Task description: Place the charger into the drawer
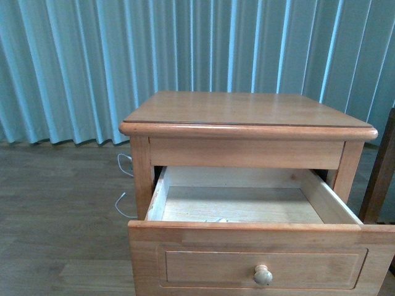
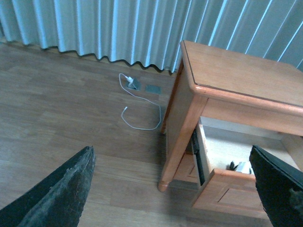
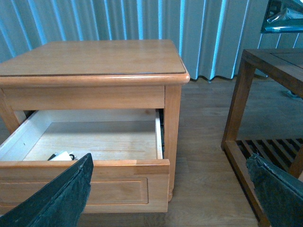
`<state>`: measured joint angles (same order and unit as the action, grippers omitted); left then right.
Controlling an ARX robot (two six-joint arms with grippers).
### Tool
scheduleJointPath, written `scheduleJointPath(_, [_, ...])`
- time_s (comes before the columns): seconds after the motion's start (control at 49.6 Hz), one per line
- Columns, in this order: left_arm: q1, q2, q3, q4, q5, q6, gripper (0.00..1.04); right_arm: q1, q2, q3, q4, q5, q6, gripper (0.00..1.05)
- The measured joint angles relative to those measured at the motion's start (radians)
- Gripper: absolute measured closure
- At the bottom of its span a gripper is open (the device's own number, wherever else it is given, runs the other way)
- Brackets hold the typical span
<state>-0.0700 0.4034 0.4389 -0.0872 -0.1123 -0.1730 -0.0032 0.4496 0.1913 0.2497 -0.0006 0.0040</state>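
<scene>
Curtain (image 1: 92, 61): pale blue pleats, hanging behind everything.
Floor (image 2: 57, 109): wood planks, dark grey-brown.
Cabinet (image 1: 247, 111): honey-coloured wood with a bare top.
Drawer (image 1: 247, 226): pulled well out and wide open, showing a pale interior.
Left hand (image 2: 170, 149): released. Its fingers are spread wide with nothing between them, and it hangs off to the cabinet's side, above the floor.
Right hand (image 3: 169, 157): released and empty too, hanging in front of the drawer's front panel.
Charger (image 3: 60, 156): lies on the drawer bottom, tight behind the front panel. A white block and a bit of black cord show, and the panel hides the rest.
Knob (image 1: 263, 275): round, in the middle of the front panel, untouched.
White cable (image 2: 142, 111): loose on the floor by the curtain. It has no block, so it is not the task's thing.
Stage, as I judge it: the charger is already in the drawer and both hands are clear.
Risk: if the drawer gets pushed shut, an off-centre shove could skew it on its runners. A cord loop riding up over the rim could also be pinched, though I cannot tell how the cord lies.
</scene>
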Motion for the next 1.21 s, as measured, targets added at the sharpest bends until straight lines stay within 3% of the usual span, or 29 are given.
scheduleJointPath(0.202, [0.164,-0.169,-0.119,-0.053,0.095,0.048,0.06,0.000,0.000,0.000,0.000,0.000,0.000,0.08])
scheduleJointPath(0.524, [0.179,-0.174,-0.128,-0.050,0.117,0.064,0.07,0.000,0.000,0.000,0.000,0.000,0.000,0.08])
scheduleJointPath(0.665, [0.080,-0.230,-0.199,0.025,0.118,0.140,0.35,0.000,0.000,0.000,0.000,0.000,0.000,0.08])
scheduleJointPath(1.028, [0.072,-0.300,-0.316,0.061,0.112,0.163,1.00,0.001,0.000,0.000,0.000,0.000,0.000,0.08])
scheduleJointPath(1.209, [0.072,-0.328,-0.354,0.069,0.112,0.165,1.01,0.001,0.000,0.000,0.000,0.000,0.000,0.08])
